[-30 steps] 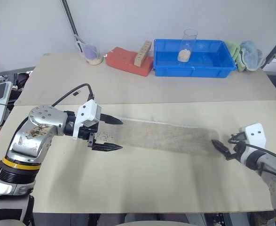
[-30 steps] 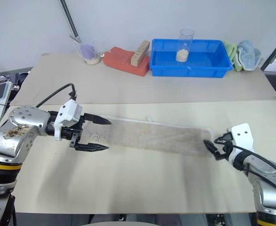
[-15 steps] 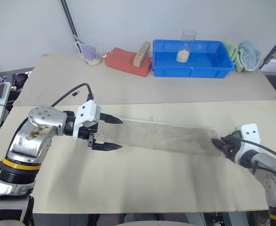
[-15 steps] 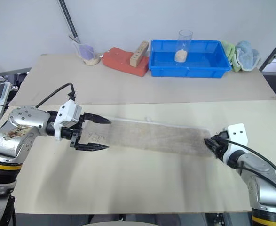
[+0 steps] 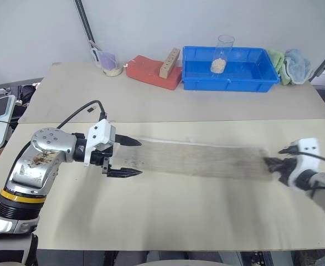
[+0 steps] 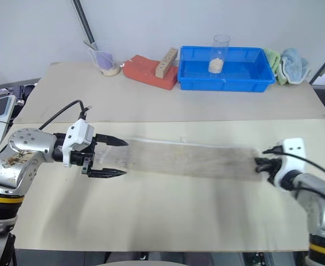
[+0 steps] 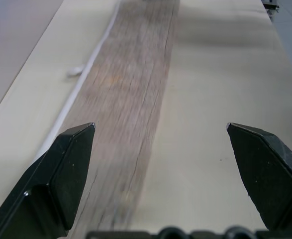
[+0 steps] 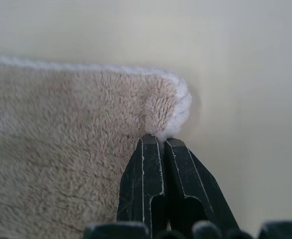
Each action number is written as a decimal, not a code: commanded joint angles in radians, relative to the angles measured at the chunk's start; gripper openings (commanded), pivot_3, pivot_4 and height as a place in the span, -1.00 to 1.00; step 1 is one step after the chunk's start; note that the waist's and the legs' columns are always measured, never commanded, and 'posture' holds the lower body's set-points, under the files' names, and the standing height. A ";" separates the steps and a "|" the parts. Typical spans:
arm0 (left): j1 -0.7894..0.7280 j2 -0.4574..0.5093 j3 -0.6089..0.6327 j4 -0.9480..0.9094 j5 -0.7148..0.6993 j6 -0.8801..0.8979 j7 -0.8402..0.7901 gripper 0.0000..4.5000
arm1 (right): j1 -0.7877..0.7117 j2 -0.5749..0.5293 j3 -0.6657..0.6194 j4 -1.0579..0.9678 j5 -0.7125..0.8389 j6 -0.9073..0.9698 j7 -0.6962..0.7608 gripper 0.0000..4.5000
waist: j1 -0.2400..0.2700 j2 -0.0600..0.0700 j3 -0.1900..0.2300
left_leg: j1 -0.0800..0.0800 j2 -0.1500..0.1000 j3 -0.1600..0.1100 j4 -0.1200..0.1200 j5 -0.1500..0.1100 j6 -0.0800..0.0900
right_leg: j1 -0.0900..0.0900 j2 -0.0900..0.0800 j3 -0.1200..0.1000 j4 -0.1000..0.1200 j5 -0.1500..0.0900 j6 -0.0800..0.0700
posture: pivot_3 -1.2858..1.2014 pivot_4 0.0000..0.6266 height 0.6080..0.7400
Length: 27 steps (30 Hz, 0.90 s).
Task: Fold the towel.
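Observation:
The towel lies as a long, narrow beige strip across the near table, with white piping along its far edge and a small white loop. My left gripper hovers open over the strip's left end, one finger on either side of it, holding nothing. My right gripper is at the strip's right end. In the right wrist view its fingers are pressed together on the towel's curled, white-edged corner.
On the far table stand a blue bin with a glass of grain in it, a red block under a wooden block, a cup, and green and light-blue cloths.
My right gripper has gone from open to shut on the towel's right corner and has moved right, drawing the strip with it. The left gripper has stayed put, open.

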 commanded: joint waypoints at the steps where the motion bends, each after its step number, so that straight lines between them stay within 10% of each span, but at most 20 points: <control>1: -0.002 0.015 0.031 -0.006 -0.009 -0.018 0.006 1.00 | -0.054 -0.042 -0.052 -0.052 0.102 0.094 0.049 -0.99 | -0.001 0.000 0.000 | 0.000 0.000 0.000 0.000 0.000 0.000 | 0.000 0.000 0.000 0.000 0.000 0.000 | 0.03 -0.52 1.00; 12: -0.002 0.031 0.051 -0.011 -0.013 -0.020 0.009 1.00 | -0.320 0.272 0.056 -0.331 0.332 0.493 -0.200 -0.99 | -0.002 0.000 0.000 | -0.001 0.001 -0.002 -0.001 0.000 0.000 | -0.002 0.001 -0.001 0.001 0.000 0.000 | 0.03 -0.52 1.00; 23: 0.019 0.024 0.060 -0.045 -0.022 -0.003 0.041 1.00 | -0.321 0.438 0.304 -0.246 0.189 0.350 -0.299 -0.99 | -0.008 0.000 0.000 | -0.001 0.001 -0.003 -0.002 0.000 0.000 | -0.004 0.001 -0.001 0.003 0.000 0.000 | 0.03 -0.52 1.00; 27: 0.031 0.023 0.068 -0.054 -0.023 0.005 0.065 1.00 | -0.331 0.420 0.329 -0.239 0.163 0.299 -0.277 -0.42 | -0.008 0.000 0.000 | -0.001 0.000 -0.003 -0.002 0.000 0.000 | -0.005 0.001 -0.001 0.003 0.000 0.000 | 0.03 -0.52 1.00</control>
